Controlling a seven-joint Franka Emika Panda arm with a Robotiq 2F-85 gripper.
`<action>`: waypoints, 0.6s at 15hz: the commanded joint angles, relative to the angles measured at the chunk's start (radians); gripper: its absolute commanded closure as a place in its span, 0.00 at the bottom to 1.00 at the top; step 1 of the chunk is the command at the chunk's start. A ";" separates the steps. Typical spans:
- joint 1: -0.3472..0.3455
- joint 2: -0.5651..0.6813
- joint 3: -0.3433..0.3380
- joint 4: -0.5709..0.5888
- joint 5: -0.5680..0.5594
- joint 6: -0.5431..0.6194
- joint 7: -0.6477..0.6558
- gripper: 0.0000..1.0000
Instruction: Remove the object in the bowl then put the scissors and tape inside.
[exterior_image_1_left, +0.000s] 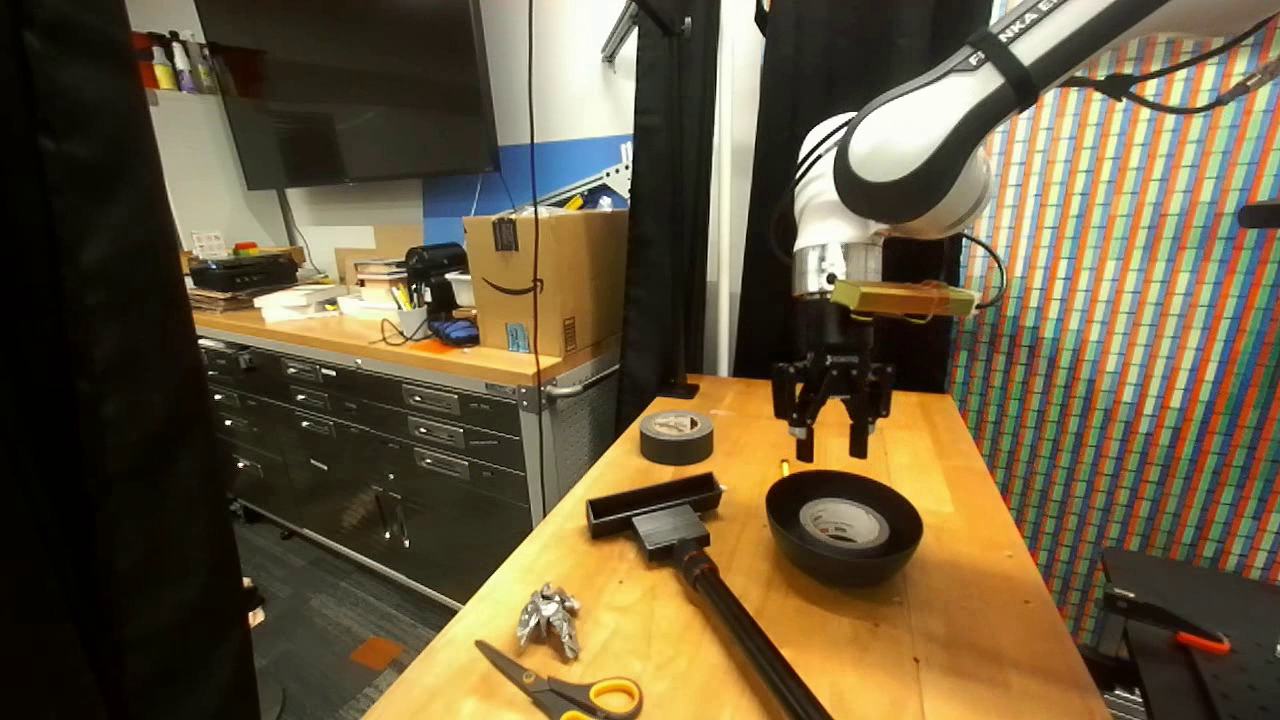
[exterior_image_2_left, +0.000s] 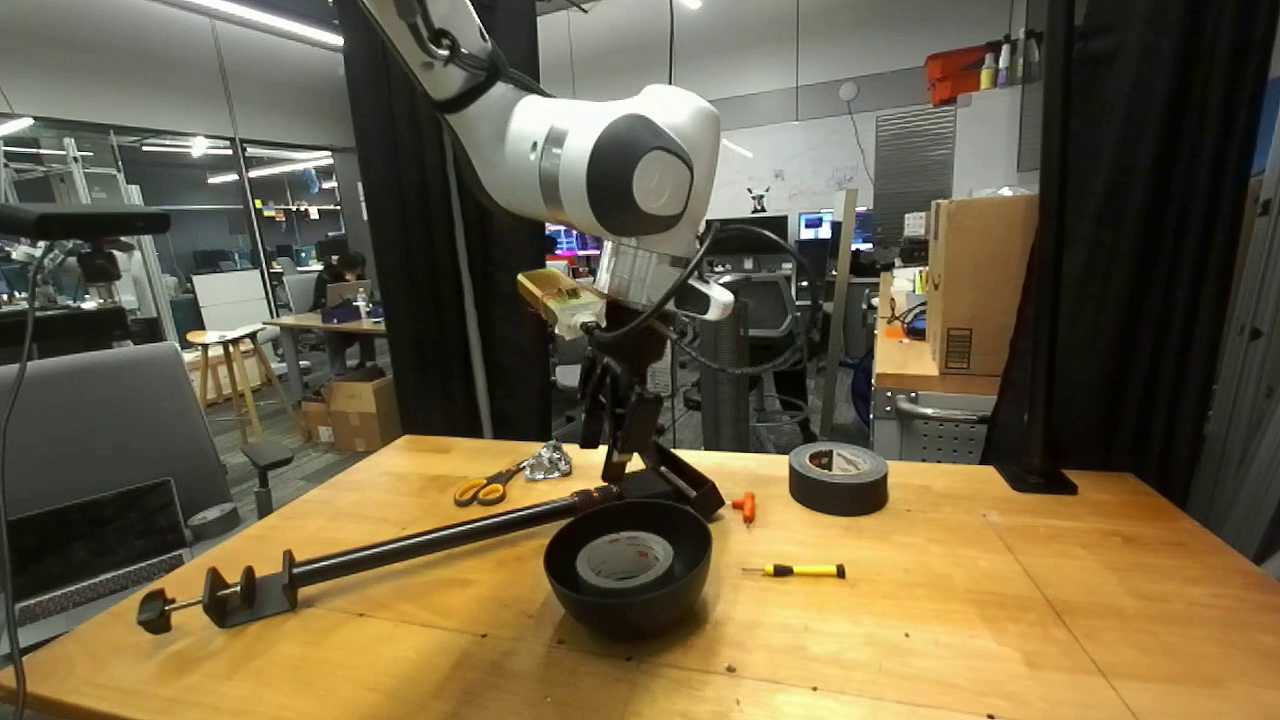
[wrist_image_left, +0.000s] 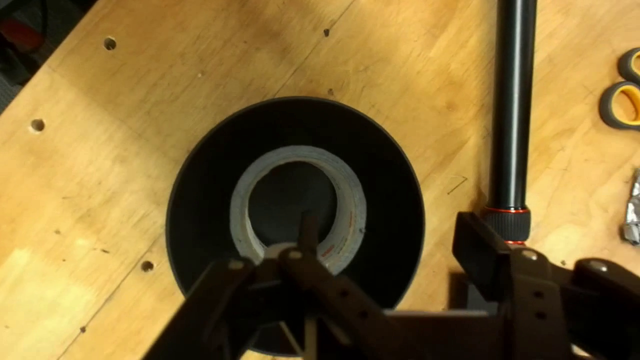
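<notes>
The black bowl (exterior_image_1_left: 845, 572) stands upright on the wooden table; it also shows in an exterior view (exterior_image_2_left: 630, 615) and the wrist view (wrist_image_left: 395, 170). A grey-white tape roll (wrist_image_left: 356, 200) lies inside it. The small yellow object (exterior_image_2_left: 805, 571), a thin screwdriver with black ends, lies on the table beside the bowl; only a bit of it (exterior_image_1_left: 785, 467) shows elsewhere. The yellow-handled scissors (exterior_image_1_left: 545, 688) lie on the table; the handles show in the wrist view (wrist_image_left: 607, 107). My gripper (exterior_image_1_left: 832, 443) is open and empty above the table near the bowl, fingertips (wrist_image_left: 390, 232) apart.
A black pole with a clamp (exterior_image_2_left: 440, 540) lies between bowl and scissors. A black tape roll (exterior_image_1_left: 677, 445) stands near the table's far edge. Crumpled foil (exterior_image_1_left: 548, 620) lies beside the scissors. A small orange tool (exterior_image_2_left: 747, 507) lies near the pole's head.
</notes>
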 joint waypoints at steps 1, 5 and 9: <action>0.019 -0.066 0.018 0.013 -0.058 -0.023 0.067 0.13; 0.043 -0.104 0.056 0.018 -0.109 -0.028 0.119 0.01; 0.082 -0.119 0.115 0.018 -0.136 -0.020 0.150 0.00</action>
